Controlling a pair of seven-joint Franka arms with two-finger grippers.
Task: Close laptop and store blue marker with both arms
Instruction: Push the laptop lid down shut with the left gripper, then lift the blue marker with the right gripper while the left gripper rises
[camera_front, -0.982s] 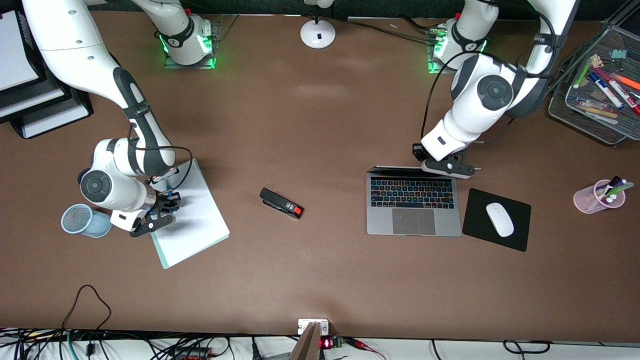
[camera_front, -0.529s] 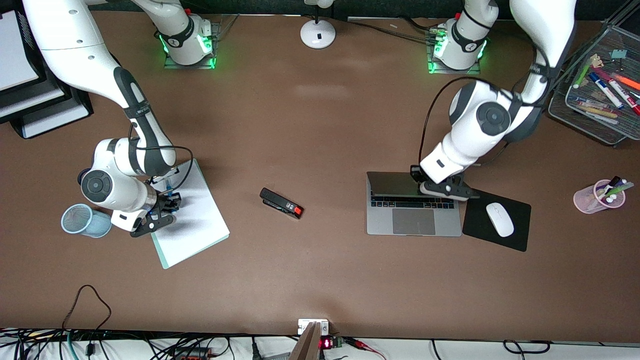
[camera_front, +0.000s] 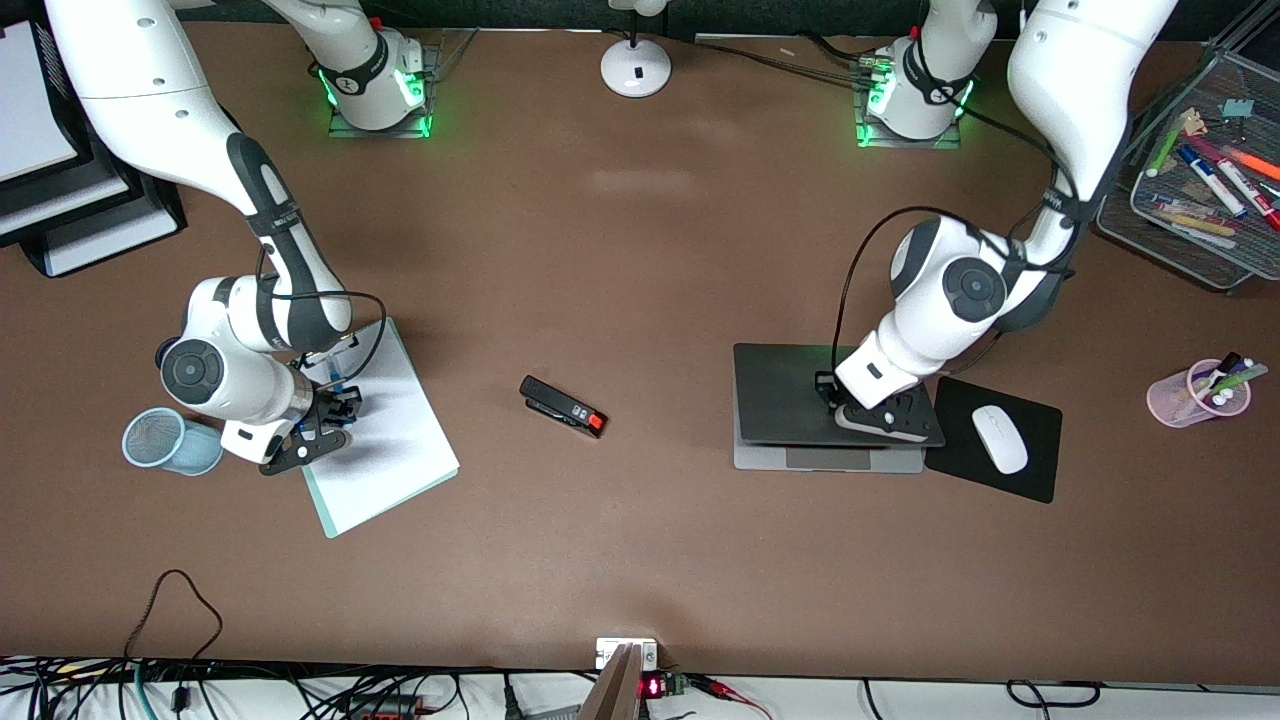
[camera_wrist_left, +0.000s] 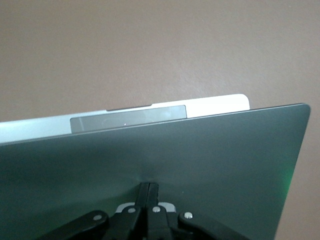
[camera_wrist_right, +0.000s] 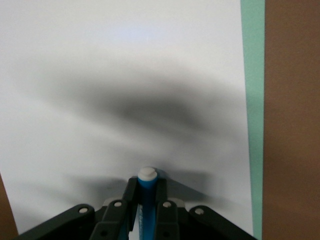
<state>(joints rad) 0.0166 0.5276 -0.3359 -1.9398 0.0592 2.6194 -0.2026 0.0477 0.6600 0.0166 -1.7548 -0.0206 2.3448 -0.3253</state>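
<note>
The laptop's (camera_front: 790, 390) dark lid lies almost flat over its base, and only a silver strip of palm rest (camera_front: 780, 460) shows. My left gripper (camera_front: 882, 417) is shut with its fingertips resting on the lid near its middle. In the left wrist view the shut gripper (camera_wrist_left: 148, 186) touches the lid (camera_wrist_left: 210, 160). My right gripper (camera_front: 312, 432) is shut on the blue marker (camera_wrist_right: 148, 197), white end forward, just above the white notepad (camera_front: 390, 440), also seen in the right wrist view (camera_wrist_right: 125, 75).
A black stapler (camera_front: 563, 406) lies mid-table. A white mouse (camera_front: 999, 439) sits on a black pad (camera_front: 1035, 480) beside the laptop. A blue mesh cup (camera_front: 160, 440) stands next to my right gripper. A pink pen cup (camera_front: 1190, 400) and a mesh tray (camera_front: 1130, 215) stand at the left arm's end.
My left gripper has pushed the lid down toward the front camera, from upright to nearly flat, and the keyboard is now covered. The right arm has not moved.
</note>
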